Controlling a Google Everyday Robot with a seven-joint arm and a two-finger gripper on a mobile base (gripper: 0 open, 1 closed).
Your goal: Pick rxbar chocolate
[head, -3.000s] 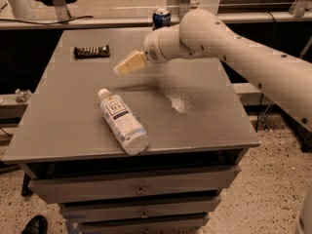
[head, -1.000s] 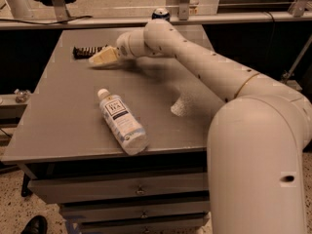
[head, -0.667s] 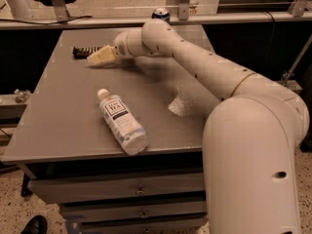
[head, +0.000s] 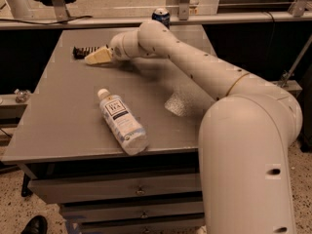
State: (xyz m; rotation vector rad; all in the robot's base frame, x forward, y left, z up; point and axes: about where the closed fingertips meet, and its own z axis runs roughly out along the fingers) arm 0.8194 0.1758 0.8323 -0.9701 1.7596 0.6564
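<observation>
Rxbar chocolate (head: 79, 51) just beside gripper (head: 91, 59)

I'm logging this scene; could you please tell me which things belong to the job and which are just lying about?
Job:
rxbar chocolate, far left of the table
gripper, right at the bar

Lying about:
clear bottle, on its side
blue can, at the back

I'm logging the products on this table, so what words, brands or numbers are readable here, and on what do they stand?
Only one word can be quoted with confidence.
Bottle: "TEA" on its white label, smaller print too blurred to read.
Rxbar: a row of pale letters on the dark wrapper, too small to read.
Can: no legible text.
Gripper, at the rxbar's end nearer the arm: no marking seen.
</observation>
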